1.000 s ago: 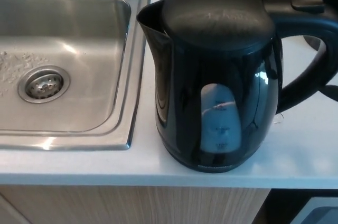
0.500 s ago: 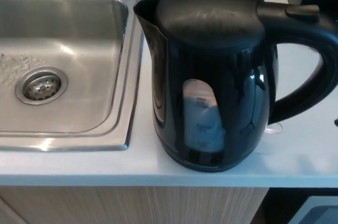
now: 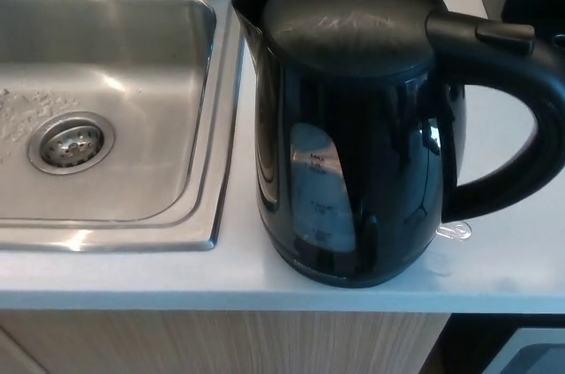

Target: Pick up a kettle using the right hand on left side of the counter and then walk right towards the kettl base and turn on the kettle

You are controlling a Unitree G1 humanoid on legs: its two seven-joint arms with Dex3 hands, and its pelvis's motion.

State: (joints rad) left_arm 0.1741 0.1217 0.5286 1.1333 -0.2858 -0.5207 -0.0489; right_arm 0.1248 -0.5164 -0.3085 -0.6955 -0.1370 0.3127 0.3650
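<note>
Here the black kettle (image 3: 353,127) stands near the front edge of the white counter (image 3: 494,268), just beside the sink (image 3: 115,109), with open room by its handle, and no hand shows.

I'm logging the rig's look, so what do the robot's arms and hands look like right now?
Neither arm nor hand shows in the head view. Only the black kettle on the white counter beside the steel sink is visible, so their look cannot be described.
</note>
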